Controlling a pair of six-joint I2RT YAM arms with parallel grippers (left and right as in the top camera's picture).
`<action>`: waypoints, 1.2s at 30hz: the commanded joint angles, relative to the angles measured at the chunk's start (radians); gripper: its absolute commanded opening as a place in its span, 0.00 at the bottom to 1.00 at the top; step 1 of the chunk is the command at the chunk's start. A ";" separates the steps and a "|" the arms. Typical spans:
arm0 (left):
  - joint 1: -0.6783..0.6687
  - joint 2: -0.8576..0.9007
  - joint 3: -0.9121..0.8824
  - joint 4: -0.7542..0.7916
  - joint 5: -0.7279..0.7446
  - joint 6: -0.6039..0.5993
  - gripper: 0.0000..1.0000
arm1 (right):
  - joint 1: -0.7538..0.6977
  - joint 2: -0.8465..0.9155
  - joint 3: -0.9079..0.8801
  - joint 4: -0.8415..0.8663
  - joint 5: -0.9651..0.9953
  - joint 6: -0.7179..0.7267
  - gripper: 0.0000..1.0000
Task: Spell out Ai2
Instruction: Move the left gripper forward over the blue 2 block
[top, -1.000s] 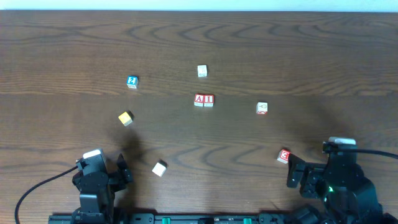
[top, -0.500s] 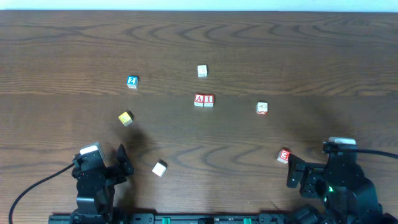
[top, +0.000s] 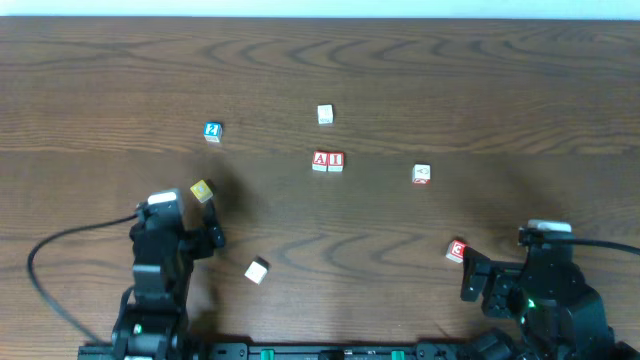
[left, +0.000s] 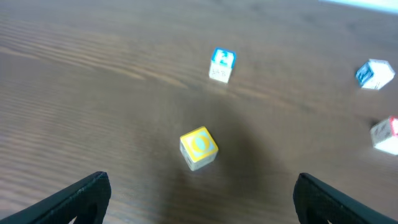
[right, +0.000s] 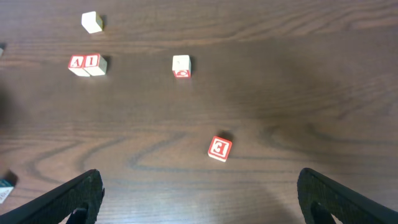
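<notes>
Left pincer (left: 202, 182) and right pincer (right: 199, 179) gape empty, a yellow block (left: 199, 148), perhaps O, before the left.

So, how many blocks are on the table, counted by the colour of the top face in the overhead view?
Red: 3 (A block, I block, lone red block)
Blue: 1 (blue block)
Yellow: 1 (yellow block)
White: 3 (far white block, right white block, near white block)
Total: 8

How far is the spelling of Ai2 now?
Done: two red-lettered wooden cubes, A and I, sit touching side by side. In hand: nothing; the open left gripper faces the yellow wooden cube. Left: a 2 placed after the I.
</notes>
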 joint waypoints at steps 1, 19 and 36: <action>0.003 0.142 0.067 0.053 0.030 0.053 0.95 | -0.007 -0.004 -0.001 -0.002 0.003 0.010 0.99; 0.016 0.901 0.604 0.090 0.066 0.251 0.95 | -0.007 -0.004 -0.001 -0.002 0.003 0.010 0.99; 0.114 1.300 1.078 -0.228 0.218 0.296 0.95 | -0.007 -0.004 -0.001 -0.002 0.003 0.010 0.99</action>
